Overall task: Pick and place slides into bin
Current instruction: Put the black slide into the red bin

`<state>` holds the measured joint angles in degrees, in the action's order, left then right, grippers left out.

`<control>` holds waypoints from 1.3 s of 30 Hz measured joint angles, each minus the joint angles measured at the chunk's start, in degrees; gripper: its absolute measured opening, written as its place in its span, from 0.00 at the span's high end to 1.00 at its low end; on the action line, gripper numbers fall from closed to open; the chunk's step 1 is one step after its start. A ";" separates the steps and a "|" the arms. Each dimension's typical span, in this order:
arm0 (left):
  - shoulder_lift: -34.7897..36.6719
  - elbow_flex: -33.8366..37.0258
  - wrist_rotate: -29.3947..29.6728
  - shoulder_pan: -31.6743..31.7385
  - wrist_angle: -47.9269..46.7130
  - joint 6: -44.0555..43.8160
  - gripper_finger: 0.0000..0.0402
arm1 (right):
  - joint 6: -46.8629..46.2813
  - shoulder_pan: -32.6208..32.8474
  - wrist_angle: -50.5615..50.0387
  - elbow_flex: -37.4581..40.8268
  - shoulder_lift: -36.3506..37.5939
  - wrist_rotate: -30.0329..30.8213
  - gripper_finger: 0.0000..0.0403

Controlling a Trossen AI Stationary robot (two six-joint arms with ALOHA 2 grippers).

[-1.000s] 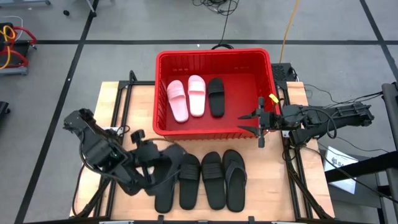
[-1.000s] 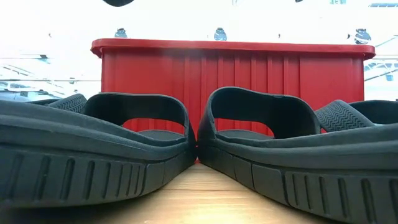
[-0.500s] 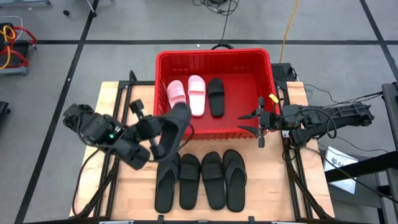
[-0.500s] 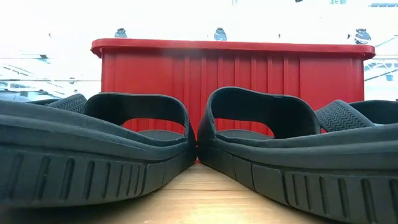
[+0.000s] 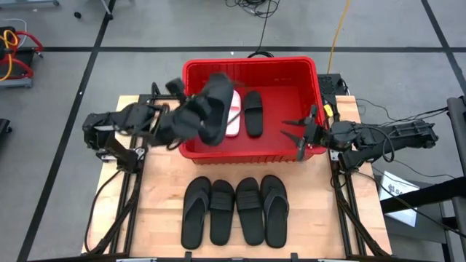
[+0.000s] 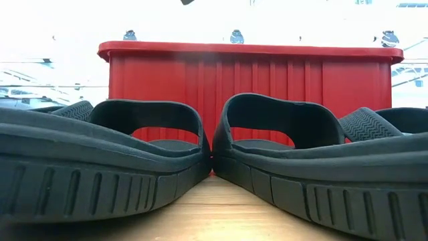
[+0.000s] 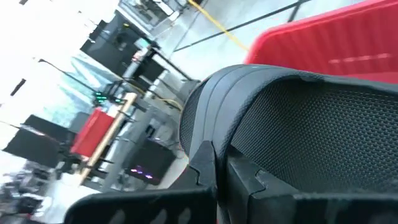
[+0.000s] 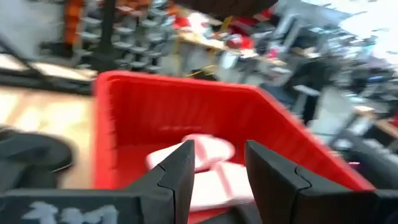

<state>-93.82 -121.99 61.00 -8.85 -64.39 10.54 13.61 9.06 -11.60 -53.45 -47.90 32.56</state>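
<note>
- My left arm reaches in from the table's left edge, stretched almost level, so that the left gripper (image 5: pixel 195 116) hangs over the left half of the bin (image 5: pixel 250 65).
- It is clamped on a black slide (image 5: pixel 213 109), held tilted above the bin's floor — in the left wrist view the textured sole (image 7: pixel 311 130) fills much of the picture's right half with a dark finger (image 7: pixel 208 168) pressed against it.
- That carried slide covers most of the pink slides (image 5: pixel 234 120); from above I see only a pale sliver of them, though the right wrist view shows both (image 8: pixel 205 165) lying on the bin floor.
- One more black slide (image 5: pixel 253 111) lies flat in the bin, just right of the pink ones.
- Four black slides (image 5: pixel 235 209) stay in a row on the wooden table (image 5: pixel 160 189) in front of the bin, side by side; the low view shows two of them (image 6: pixel 207 154) touching at the inner edges, with the bin wall (image 6: pixel 281 73) behind and the outer ones cut off at the frame edges.
- My right arm comes in from the right side, nearly horizontal, with the right gripper (image 5: pixel 298 134) at the bin's right wall.
- Its fingers (image 8: pixel 177 171) stand parted with nothing between them — the gap looks onto the bin's inside.
</note>
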 joint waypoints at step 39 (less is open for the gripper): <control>-31.86 0.02 -34.16 26.83 48.00 26.95 1.00 | 29.07 -13.92 17.36 0.00 6.85 9.52 0.68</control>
<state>-125.68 -121.97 26.84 17.98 -16.39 37.49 42.68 -4.86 5.76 -53.45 -41.05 42.08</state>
